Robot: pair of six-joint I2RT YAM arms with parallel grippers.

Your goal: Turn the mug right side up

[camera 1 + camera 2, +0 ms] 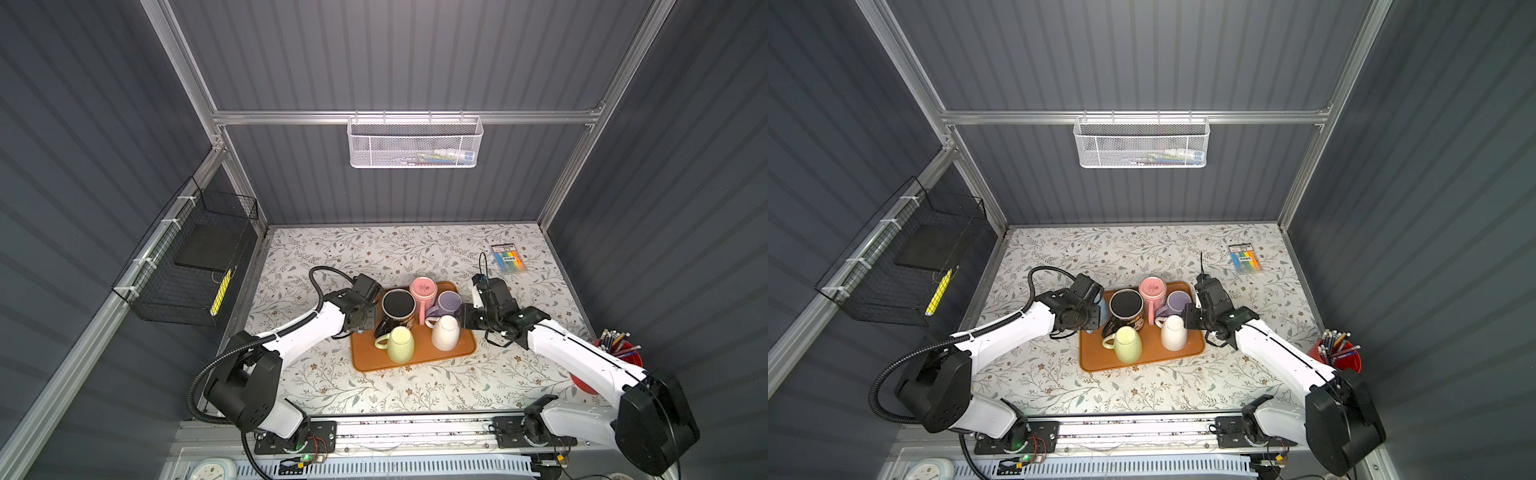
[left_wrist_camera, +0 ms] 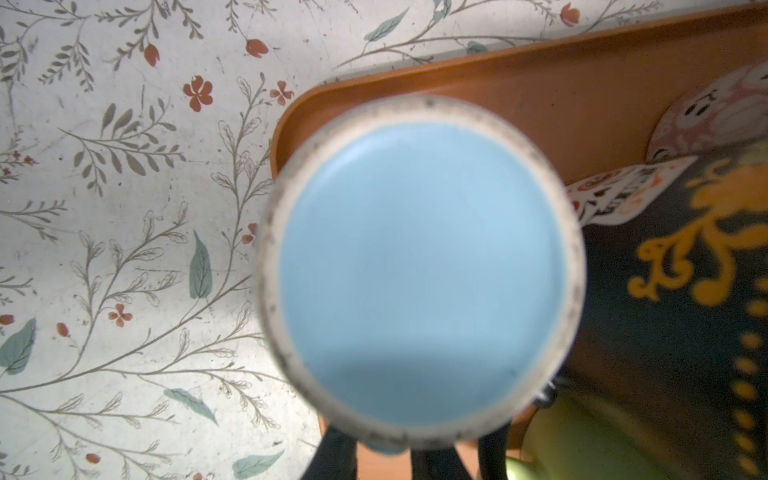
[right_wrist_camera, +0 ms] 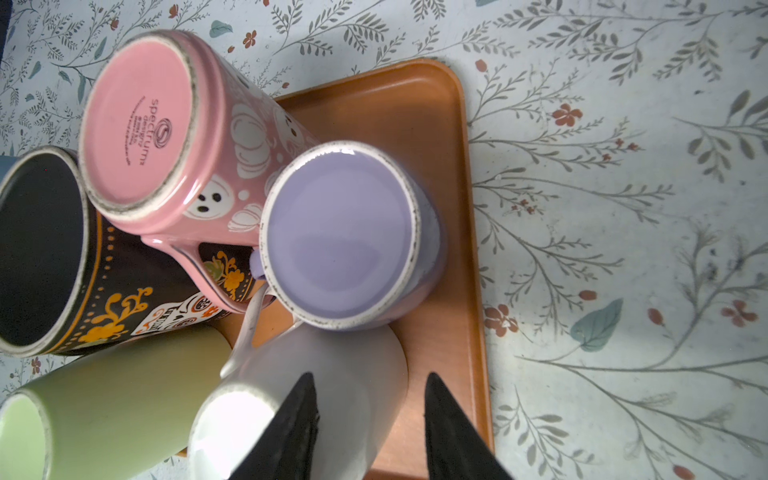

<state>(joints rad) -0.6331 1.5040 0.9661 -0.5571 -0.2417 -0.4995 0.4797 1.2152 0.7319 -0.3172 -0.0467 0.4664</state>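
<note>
Six mugs are crowding the orange tray [image 1: 453, 353], which is sitting mid-way across the floral tabletop [image 1: 374, 249]. The blue mug [image 2: 419, 266] is standing bottom-up at the tray's far-left corner, directly beneath the left gripper [image 1: 368, 311], which is hiding nearly all of it in both top views. The left wrist view is showing its base close up: a flat, pale sky-blue disc ringed by an unglazed off-white foot rim that is carrying dark specks. Its walls are lying out of sight below that rim. Two dark fingers [image 2: 336, 453] are poking out from behind the rim with a sliver of blue between them; whether they are pinching it I cannot tell.

Just beside it, the black mug [image 1: 398, 305] with orange scrollwork is standing bottom-up. The pink mug [image 1: 423, 289], purple mug [image 1: 449, 301], white mug [image 1: 445, 332] and yellow-green mug [image 1: 401, 343] are all showing their bases. The right gripper [image 3: 370, 376] is hovering at the tray's right side, its jaws standing apart, one finger over the white mug's flank and the other over bare tray.
</note>
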